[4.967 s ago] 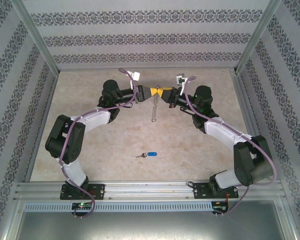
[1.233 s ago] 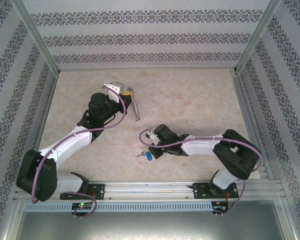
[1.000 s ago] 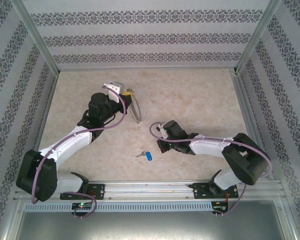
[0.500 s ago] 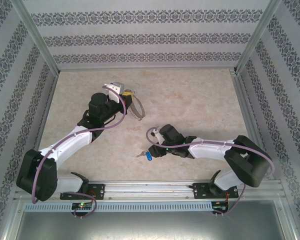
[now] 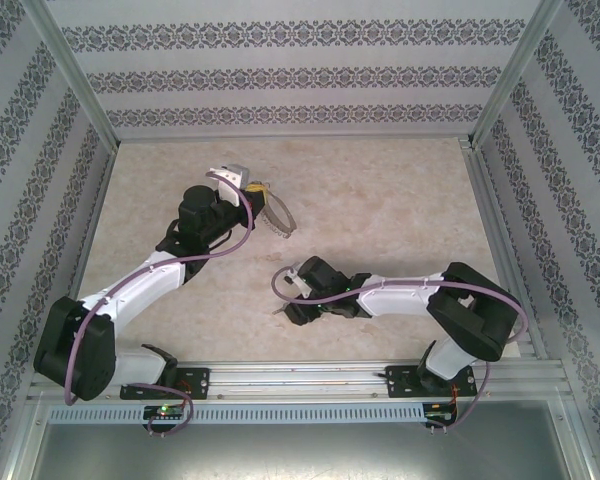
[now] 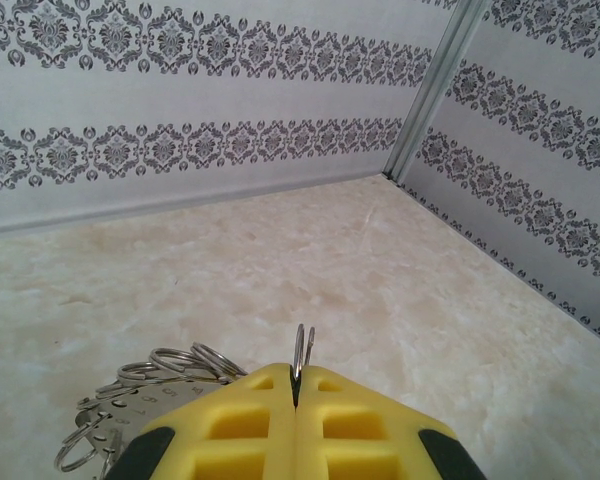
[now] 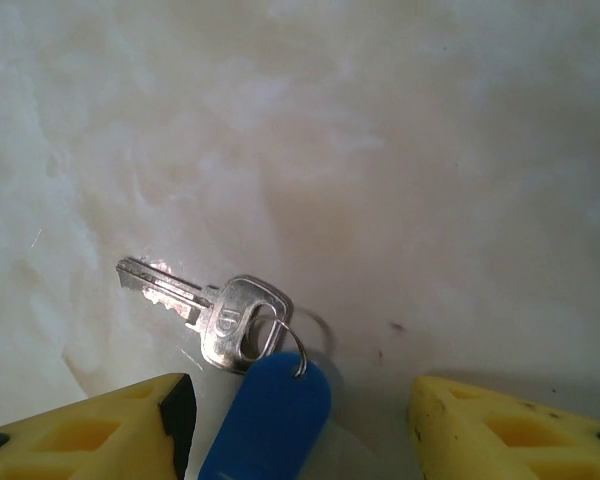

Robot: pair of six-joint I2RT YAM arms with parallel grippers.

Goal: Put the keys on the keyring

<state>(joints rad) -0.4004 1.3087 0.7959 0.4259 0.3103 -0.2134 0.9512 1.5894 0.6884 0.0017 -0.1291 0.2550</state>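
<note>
left end effector (image 6: 295, 388): yellow fingers pressed together, pinching a thin metal loop of the keyring that sticks up from the seam between the tips
left end effector position: raised over the far part of the tabletop (image 5: 400, 200), just left of centre, seen in the top view (image 5: 255, 190)
keyring (image 6: 145, 392): grey linked rings bunched beside the left finger on the wrist view; in the top view it hangs as a limp beaded strand (image 5: 280, 216) from the fingers, trailing right and toward the near side
right end effector (image 7: 298, 405): fingers spread wide, nothing gripped, low over the tabletop and pointing down at the key
right end effector position: near-centre of the tabletop in the top view (image 5: 288, 306), well apart from the left one
key (image 7: 205, 308): lies flat on the tabletop between the spread fingers, silver blade pointing up-left in the wrist view, blue oblong plastic piece just beside the left finger, contact cannot be told
small split ring (image 7: 288, 338): threads the hole in the silver head and joins it to the blue piece
key vs keyring: well apart, not joined
surroundings: pale marbled tabletop, patterned walls (image 5: 300, 75) on three sides
</note>
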